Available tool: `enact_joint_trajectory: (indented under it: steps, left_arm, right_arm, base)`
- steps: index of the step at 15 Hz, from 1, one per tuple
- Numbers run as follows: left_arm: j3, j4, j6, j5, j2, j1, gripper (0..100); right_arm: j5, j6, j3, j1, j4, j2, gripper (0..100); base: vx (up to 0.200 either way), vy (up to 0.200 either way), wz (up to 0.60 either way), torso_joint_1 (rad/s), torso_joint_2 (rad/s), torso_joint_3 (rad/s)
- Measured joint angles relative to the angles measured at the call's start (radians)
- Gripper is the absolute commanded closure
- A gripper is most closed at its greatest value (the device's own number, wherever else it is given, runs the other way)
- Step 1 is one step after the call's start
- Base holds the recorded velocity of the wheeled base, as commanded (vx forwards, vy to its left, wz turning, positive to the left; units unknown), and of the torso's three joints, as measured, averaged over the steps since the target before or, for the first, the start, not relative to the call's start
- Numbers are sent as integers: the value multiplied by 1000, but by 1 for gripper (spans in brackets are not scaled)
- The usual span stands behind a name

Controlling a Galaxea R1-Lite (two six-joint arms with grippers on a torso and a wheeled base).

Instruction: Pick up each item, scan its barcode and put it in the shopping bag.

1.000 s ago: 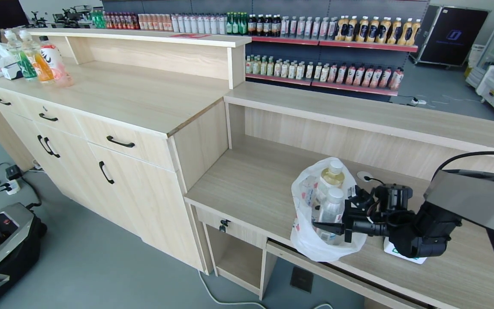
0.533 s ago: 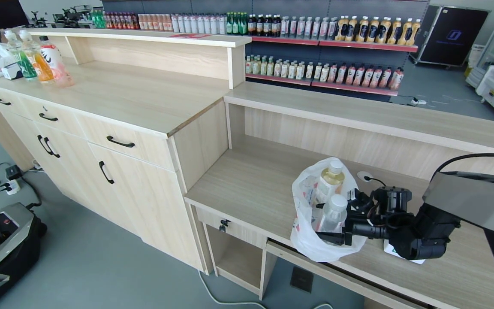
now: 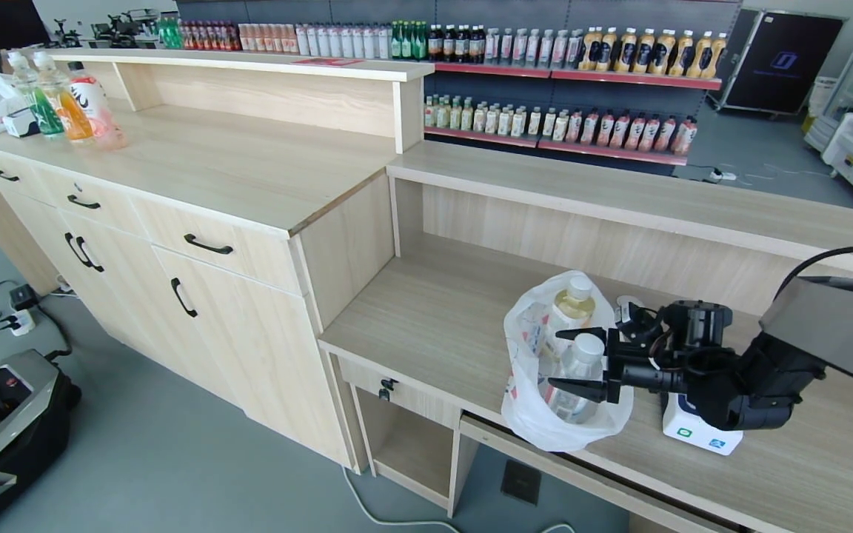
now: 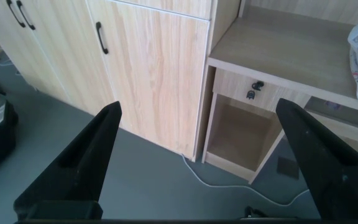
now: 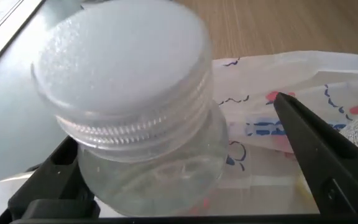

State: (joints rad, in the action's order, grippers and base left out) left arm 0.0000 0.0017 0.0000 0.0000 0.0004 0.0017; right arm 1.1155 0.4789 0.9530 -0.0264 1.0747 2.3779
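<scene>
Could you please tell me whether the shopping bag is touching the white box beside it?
Apart. The head view shows a strip of bare desk between the shopping bag and the white box.

Behind the tabletop we see red-edged store shelves lined with rows of drink bottles. To its left stands a pale wood cabinet with black handles on drawers and doors. A power strip lies on the grey floor. A black case stands at the far right.
</scene>
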Motion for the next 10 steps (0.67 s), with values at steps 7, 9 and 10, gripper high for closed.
enact_joint_trajectory:
  steps: [7,9,10]
  left_arm:
    - [0,0,0,0,0,0,0]
    - [0,0,0,0,0,-1,0]
    - [0,-1,0,0,0,0,0]
  right_arm:
    - [-199,5,-112,115,-118,-348,0]
    - [-336,32,-132,189,-173,-453,0]
    - [-457,29,-131,218,-205,-500,0]
  base:
    - [0,0,0,0,0,0]
    - [0,0,-600,0,5,2]
    - [0,0,-600,2,2,-2]
